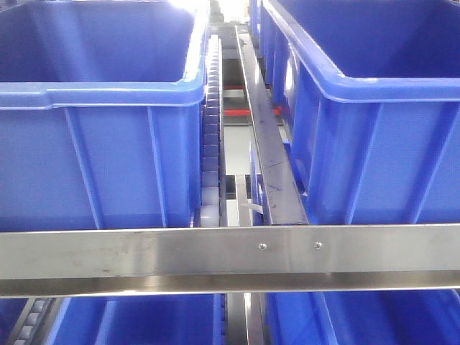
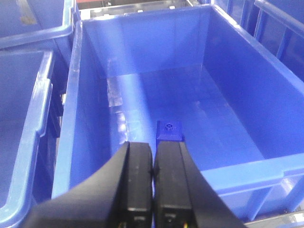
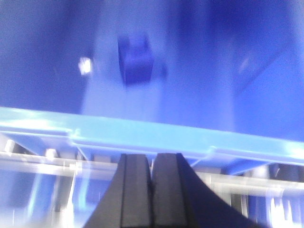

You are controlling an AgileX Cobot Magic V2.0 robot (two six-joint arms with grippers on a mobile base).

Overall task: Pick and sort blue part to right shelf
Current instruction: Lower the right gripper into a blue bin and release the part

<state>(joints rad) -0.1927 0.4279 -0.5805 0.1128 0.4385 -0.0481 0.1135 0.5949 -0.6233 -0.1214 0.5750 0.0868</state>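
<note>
The left gripper (image 2: 153, 156) is pinched shut with nothing in it. It hangs over the near wall of a big blue bin (image 2: 90, 85). Just past its tips, a small blue part (image 2: 169, 129) lies flat on the bin floor. The right gripper (image 3: 152, 166) is shut and empty too. It sits low, in front of another bin rim (image 3: 142, 130), and a blurry blue block (image 3: 136, 59) lies inside that bin.

The part looks like hard plastic, small and light. It may slide on the smooth floor. I would pinch it across its two flat sides. The right shelf (image 1: 230, 259) has a shiny steel rail and white rollers (image 1: 210, 151).

I see no words or labels anywhere.
</note>
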